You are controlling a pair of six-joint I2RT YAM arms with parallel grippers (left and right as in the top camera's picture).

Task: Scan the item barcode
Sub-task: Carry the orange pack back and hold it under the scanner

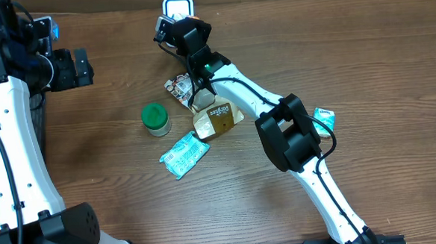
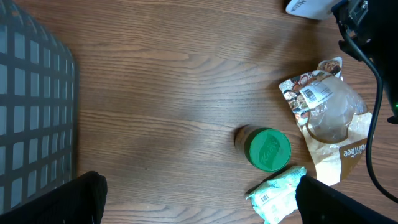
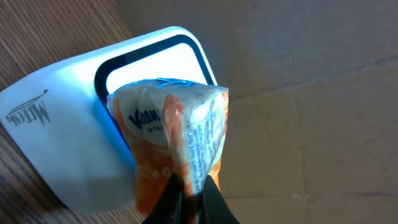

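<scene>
Lettering reading "Kleen" marks the orange-and-white packet (image 3: 174,143), pinched in the closed right end effector (image 3: 189,194) just before the white scanner (image 3: 56,155), whose logo is plainly visible. The left end effector (image 1: 80,68) hangs wide open over the table (image 2: 155,93), where a green-lidded jar (image 2: 268,149), barcoded pouch (image 2: 320,102) and teal packet (image 2: 277,194) lie.

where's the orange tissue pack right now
In the right wrist view the orange tissue pack is pinched in the right gripper, right in front of the white scanner and its lit window.
</scene>
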